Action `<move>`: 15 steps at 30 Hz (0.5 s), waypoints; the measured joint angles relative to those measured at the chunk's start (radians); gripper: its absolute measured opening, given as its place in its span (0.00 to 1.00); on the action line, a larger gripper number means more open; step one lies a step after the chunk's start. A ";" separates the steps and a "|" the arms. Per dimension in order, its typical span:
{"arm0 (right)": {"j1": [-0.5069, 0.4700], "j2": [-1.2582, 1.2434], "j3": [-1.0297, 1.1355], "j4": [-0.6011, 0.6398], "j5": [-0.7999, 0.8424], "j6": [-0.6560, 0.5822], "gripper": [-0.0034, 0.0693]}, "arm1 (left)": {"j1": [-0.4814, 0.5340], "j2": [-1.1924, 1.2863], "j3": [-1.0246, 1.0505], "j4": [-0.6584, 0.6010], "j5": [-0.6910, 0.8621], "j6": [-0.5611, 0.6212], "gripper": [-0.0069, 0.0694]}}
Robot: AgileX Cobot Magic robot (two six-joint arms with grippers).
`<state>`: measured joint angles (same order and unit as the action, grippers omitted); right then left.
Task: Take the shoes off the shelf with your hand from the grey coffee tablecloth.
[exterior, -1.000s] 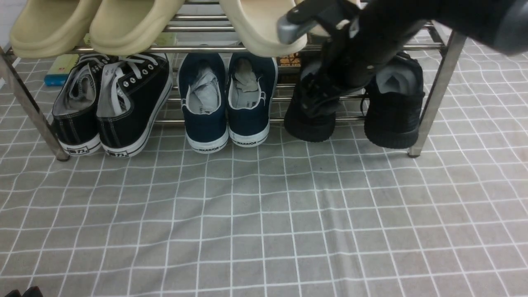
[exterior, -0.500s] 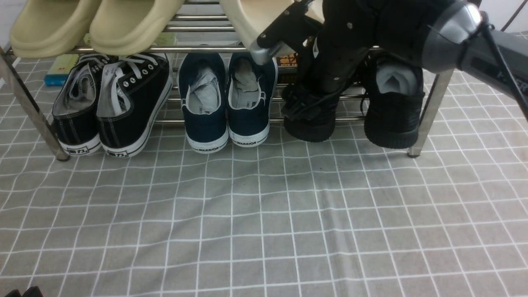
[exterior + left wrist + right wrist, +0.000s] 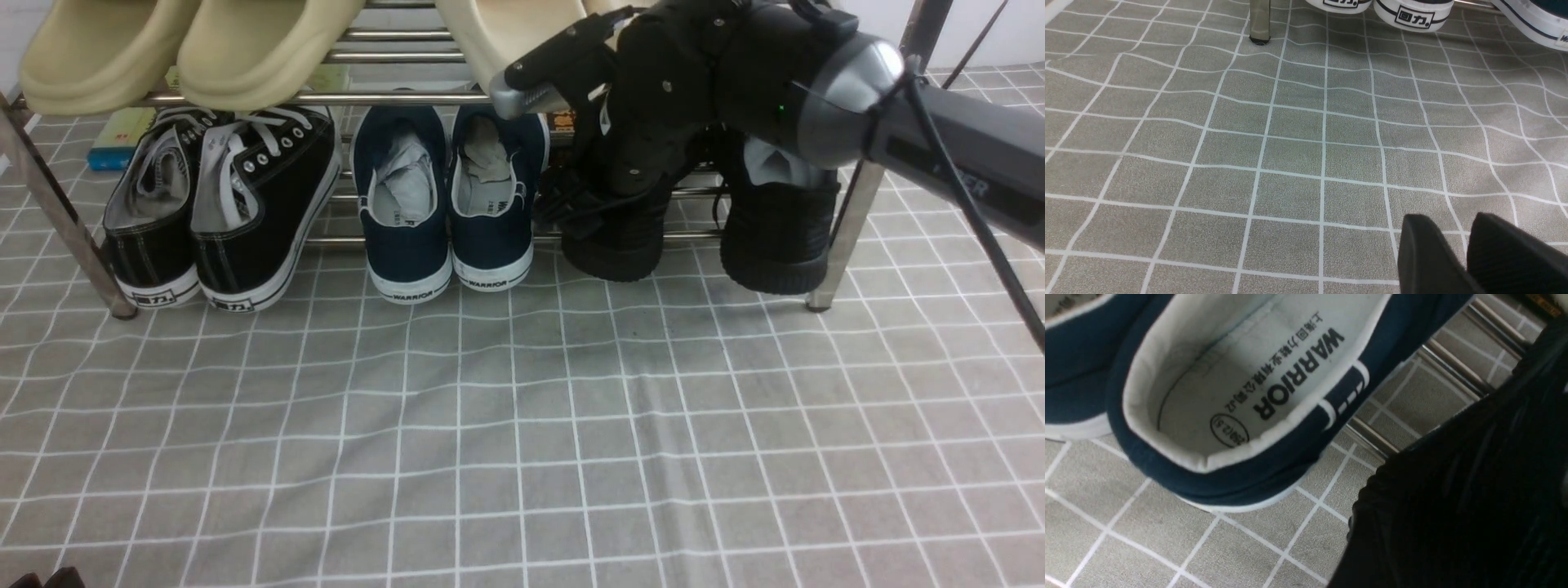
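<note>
The shoes [image 3: 780, 237] sit at the right end of the shelf [image 3: 245, 98], on its lower rails, heels toward the camera and low by the grey checked tablecloth [image 3: 522, 425], on which the shelf's legs stand. The right arm reaches in from the right and bends down over the left shoe of the pair, with the right gripper [image 3: 575, 208] at that shoe's heel and opening (black on black, so the fingers melt into the knit). I cannot tell whether its claw is apart or clamped: the right wrist view shows only a dark mass beside the navy sneakers [image 3: 1241, 396] and a few rails. The navy sneakers stand just left of the black pair, the canvas sneakers [image 3: 220, 212] with white soles sit at the left end, and beige slippers [image 3: 188, 49] rest on the upper tier. The left gripper [image 3: 1453, 228] hangs low over bare cloth, well apart from the shoes, its two fingers a little apart with nothing between them.
</note>
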<state>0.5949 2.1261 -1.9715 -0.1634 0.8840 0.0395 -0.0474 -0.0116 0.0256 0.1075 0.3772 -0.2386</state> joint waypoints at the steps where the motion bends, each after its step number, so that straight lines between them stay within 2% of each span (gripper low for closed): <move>1: 0.000 0.000 0.000 -0.002 -0.001 0.000 0.71 | 0.000 0.000 0.000 0.000 0.000 0.000 0.35; 3: 0.000 0.000 -0.001 -0.004 -0.001 0.000 0.59 | 0.000 0.000 0.000 0.000 0.000 0.000 0.35; 5: 0.000 0.000 -0.004 -0.005 0.010 0.000 0.36 | 0.000 0.000 0.000 0.000 0.000 0.000 0.35; 6: 0.000 0.000 -0.005 -0.007 0.012 0.000 0.29 | 0.000 0.000 0.000 0.000 0.000 0.000 0.35; 7: 0.000 -0.001 -0.008 -0.007 0.024 0.000 0.16 | 0.000 0.000 0.000 0.000 0.000 0.000 0.35; 8: 0.000 -0.001 -0.008 -0.007 0.026 0.000 0.15 | 0.000 0.000 0.000 0.000 0.000 0.000 0.35; 9: 0.000 -0.008 -0.010 -0.006 0.048 0.000 0.07 | 0.000 0.000 0.000 0.000 0.000 0.000 0.35; 15: 0.000 -0.081 -0.010 0.008 0.199 -0.011 0.07 | 0.000 -0.001 0.000 0.000 0.000 0.000 0.35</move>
<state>0.5949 2.0447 -1.9814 -0.1552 1.0831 0.0284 -0.0474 -0.0128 0.0256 0.1075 0.3772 -0.2386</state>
